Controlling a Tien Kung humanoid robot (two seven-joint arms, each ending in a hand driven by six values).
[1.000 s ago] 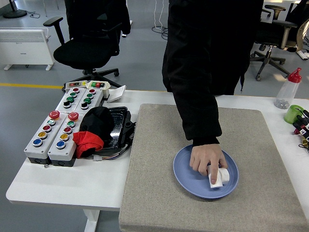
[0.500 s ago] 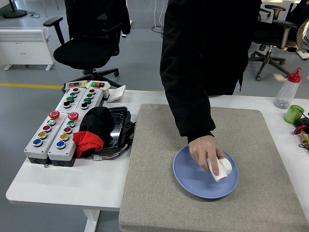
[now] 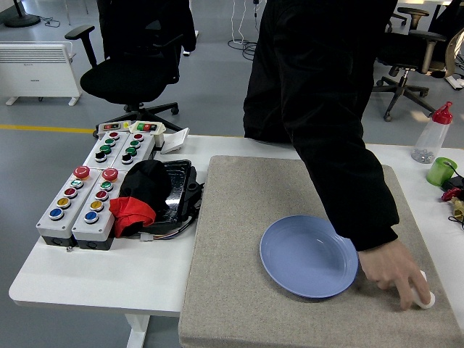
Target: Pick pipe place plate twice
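Note:
A blue plate (image 3: 304, 257) lies on the grey mat (image 3: 239, 217) with nothing on it. Just right of the plate, a person's hand (image 3: 395, 272) presses a small white pipe piece (image 3: 425, 298) down onto the mat near its front right corner. The hand covers most of the pipe; only its white end shows. The person stands at the table's far side in a black sleeve (image 3: 341, 174) that reaches across the mat. Neither of my hands is in view.
Four grey button boxes (image 3: 90, 196) and a black tray with black and red cloth (image 3: 148, 196) sit at the left. A clear bottle with a red cap (image 3: 433, 134), a green cup (image 3: 441, 171) and small clips (image 3: 455, 199) stand at the right edge.
The person's hand lifted the white pipe off the blue plate and carried it right, setting it on the mat beside the plate. The plate is now bare.

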